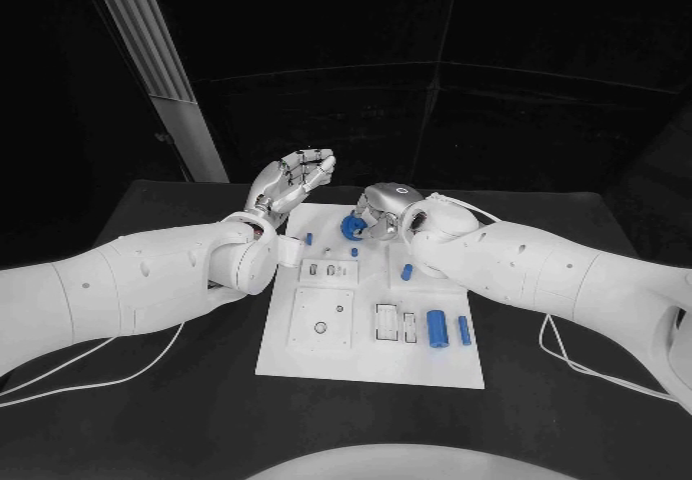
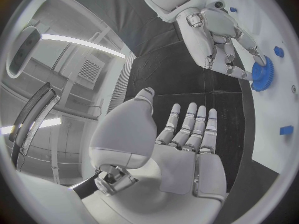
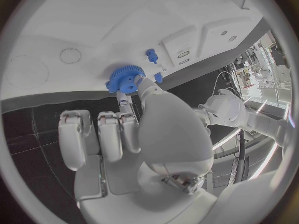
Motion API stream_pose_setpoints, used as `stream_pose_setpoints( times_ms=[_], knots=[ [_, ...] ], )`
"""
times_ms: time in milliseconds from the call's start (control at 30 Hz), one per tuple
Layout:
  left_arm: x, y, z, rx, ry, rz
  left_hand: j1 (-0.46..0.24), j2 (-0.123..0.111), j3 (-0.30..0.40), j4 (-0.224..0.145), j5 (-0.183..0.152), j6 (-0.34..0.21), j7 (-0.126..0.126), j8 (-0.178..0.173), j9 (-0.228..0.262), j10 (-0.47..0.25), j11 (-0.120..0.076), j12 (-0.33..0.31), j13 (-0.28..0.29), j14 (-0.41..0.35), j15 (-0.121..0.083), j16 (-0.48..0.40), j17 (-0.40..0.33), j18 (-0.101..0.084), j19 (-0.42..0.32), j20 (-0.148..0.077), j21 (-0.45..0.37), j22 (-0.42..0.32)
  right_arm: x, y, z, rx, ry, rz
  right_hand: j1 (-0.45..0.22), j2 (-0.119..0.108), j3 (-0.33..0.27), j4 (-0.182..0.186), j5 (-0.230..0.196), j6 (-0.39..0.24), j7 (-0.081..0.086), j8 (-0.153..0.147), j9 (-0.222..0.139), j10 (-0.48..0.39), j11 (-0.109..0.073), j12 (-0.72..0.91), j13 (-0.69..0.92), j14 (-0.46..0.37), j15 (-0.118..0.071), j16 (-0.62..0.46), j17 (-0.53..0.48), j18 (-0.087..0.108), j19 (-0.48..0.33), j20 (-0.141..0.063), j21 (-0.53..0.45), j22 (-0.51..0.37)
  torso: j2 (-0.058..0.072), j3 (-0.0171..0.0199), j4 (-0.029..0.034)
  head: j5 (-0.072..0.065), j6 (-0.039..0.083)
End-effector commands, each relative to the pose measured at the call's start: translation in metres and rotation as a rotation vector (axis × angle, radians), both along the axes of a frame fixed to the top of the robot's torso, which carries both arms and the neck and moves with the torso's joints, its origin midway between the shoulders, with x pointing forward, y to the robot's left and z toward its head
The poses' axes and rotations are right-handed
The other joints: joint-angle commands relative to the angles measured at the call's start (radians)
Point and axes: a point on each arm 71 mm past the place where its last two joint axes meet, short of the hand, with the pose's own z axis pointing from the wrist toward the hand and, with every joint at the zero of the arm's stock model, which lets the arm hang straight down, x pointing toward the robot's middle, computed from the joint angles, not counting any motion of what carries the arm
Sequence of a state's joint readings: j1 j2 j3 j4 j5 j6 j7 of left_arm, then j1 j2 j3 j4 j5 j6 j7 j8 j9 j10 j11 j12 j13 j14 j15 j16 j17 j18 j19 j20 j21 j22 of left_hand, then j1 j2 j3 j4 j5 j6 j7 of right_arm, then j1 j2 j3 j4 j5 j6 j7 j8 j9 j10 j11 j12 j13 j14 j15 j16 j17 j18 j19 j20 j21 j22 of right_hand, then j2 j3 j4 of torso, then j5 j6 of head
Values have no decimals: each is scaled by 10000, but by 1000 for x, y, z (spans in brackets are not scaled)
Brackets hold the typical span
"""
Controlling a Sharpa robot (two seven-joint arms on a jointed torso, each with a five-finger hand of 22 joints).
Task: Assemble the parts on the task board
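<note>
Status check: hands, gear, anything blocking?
Left hand open, raised beside the white task board. Right hand pinching the blue toothed plastic gear at the board's far end. Nothing in the way.

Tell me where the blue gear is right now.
The blue gear is at the far end of the task board in the head view, pinched in the fingers of the right hand, with the raised, empty left hand just beside it.

A white board (image 1: 369,350) lies flat on the table. A blue gear (image 1: 352,227) sits at its far end. Blue pegs (image 1: 436,326) lie near its right edge.
</note>
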State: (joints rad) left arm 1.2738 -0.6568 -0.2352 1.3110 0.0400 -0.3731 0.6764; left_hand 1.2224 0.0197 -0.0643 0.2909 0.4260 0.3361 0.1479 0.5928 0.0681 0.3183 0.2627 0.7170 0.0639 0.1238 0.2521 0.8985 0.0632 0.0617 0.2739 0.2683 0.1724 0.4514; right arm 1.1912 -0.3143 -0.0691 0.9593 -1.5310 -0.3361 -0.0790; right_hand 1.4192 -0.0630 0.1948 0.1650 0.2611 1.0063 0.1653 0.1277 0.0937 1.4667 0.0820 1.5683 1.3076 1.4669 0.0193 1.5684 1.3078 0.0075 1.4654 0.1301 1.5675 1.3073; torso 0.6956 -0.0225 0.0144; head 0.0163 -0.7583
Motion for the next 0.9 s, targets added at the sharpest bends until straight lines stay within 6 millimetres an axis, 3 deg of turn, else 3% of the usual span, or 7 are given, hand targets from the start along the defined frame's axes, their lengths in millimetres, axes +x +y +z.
stream_pose_setpoints(
  times_ms=[33,667,900],
  knots=[
    [-6,1,20,-819,-2746,-74,-6,114,-34,21,42,-7,1483,56,-16,-55,15,51,15,23,37,32,11,195,-69,-19,26,-12,0,3,-1,-197,22,112,9,138,4,-61,44,311,-211,12,9,1041,-8,25,2632,1039,-48,24,2630,-75,1054,-52,32,2635,2,3,21,-16,-12],
    [-6,-1,20,-833,-2707,-117,-5,125,-38,22,44,-13,1484,55,-17,-61,16,54,14,24,35,33,11,198,-70,-19,29,-7,2,11,-4,-249,-53,87,3,167,45,-117,-11,240,-166,-104,-38,1041,32,25,2632,1039,-36,24,2630,-75,1054,-47,32,2635,0,-2,12,1,-44],
    [-6,0,20,-830,-2693,-118,-4,132,-41,22,47,-17,1484,55,-17,-64,16,56,14,25,35,34,11,199,-76,-18,28,-12,2,12,-6,-361,95,50,-115,96,15,-166,-126,-47,-120,-367,-144,1041,78,25,2632,1039,-7,24,2630,-75,1054,-25,32,2635,-2,0,-3,15,-67]
  ],
)
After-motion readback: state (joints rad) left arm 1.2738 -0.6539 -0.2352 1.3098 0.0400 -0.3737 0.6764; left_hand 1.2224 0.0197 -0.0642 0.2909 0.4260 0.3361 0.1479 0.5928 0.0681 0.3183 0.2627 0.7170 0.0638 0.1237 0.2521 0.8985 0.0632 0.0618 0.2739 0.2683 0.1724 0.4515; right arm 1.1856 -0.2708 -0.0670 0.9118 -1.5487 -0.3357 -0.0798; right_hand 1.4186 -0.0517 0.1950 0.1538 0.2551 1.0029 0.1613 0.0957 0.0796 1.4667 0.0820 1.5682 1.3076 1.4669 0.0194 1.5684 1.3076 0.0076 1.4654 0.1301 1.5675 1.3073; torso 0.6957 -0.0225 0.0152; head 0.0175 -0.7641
